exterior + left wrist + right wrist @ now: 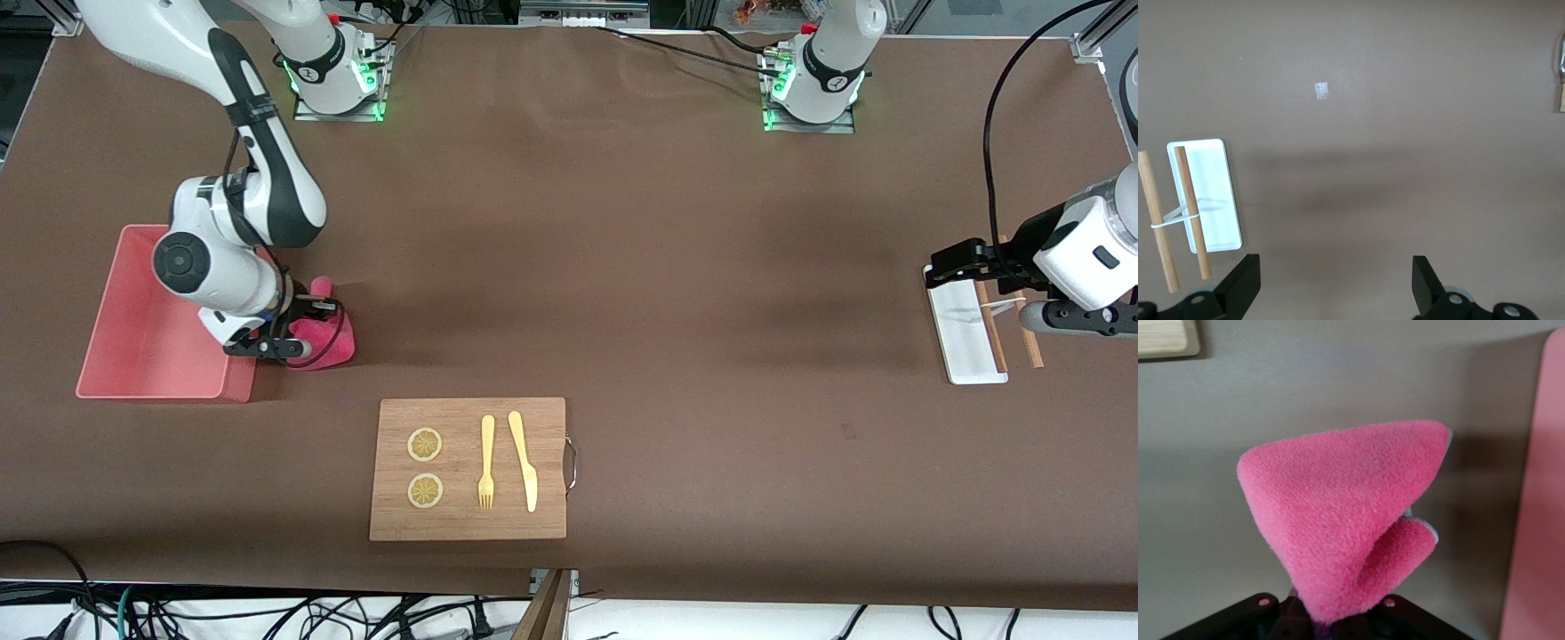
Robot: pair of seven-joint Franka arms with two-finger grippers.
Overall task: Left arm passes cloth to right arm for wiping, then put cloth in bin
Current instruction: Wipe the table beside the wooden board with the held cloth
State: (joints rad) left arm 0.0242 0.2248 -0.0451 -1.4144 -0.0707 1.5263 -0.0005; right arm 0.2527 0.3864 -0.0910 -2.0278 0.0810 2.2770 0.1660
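Observation:
The pink cloth (327, 336) is folded into a cone in my right gripper (293, 345), which is shut on it low over the table, right beside the pink bin (133, 360), at the bin's wall toward the table's middle. In the right wrist view the cloth (1338, 513) rises from the right gripper (1328, 621), with the bin's wall (1538, 520) at the view's edge. My left gripper (947, 265) is open and empty over the white tray's end at the left arm's end of the table. In the left wrist view the left gripper (1335, 287) shows bare table between its fingers.
A wooden cutting board (468, 524) with two lemon slices (425, 444), a fork (486, 462) and a knife (524, 462) lies nearer the front camera. A white tray (965, 342) with wooden sticks (1027, 342) lies under the left arm; it also shows in the left wrist view (1215, 180).

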